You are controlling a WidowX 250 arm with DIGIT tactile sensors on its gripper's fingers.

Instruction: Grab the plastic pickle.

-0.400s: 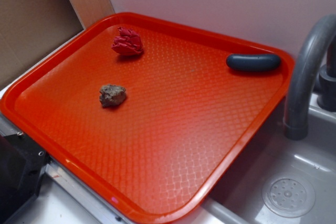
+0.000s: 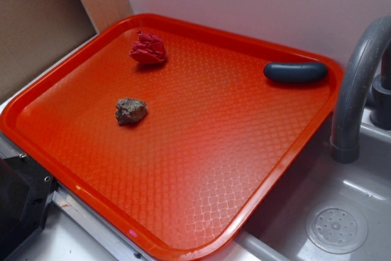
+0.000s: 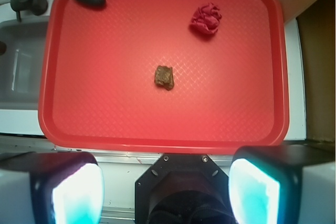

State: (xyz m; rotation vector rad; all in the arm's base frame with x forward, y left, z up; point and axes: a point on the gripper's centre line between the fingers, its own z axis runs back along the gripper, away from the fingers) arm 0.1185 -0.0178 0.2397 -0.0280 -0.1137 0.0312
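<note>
red wad [image 2: 148, 48], brown rock [image 2: 131, 110], orange tray [image 2: 201, 169]

Change record, exterior view: no displacement detectable. Plastic pickle [image 2: 295, 72], red wad [image 2: 148, 48] and brown-grey chunk [image 2: 131, 110] show only a slight, uniform offset, the same for all three, pointing to a tiny shift of the picture itself and not of any item on the tray [image 2: 183, 250]. No arm has entered this view.
</note>
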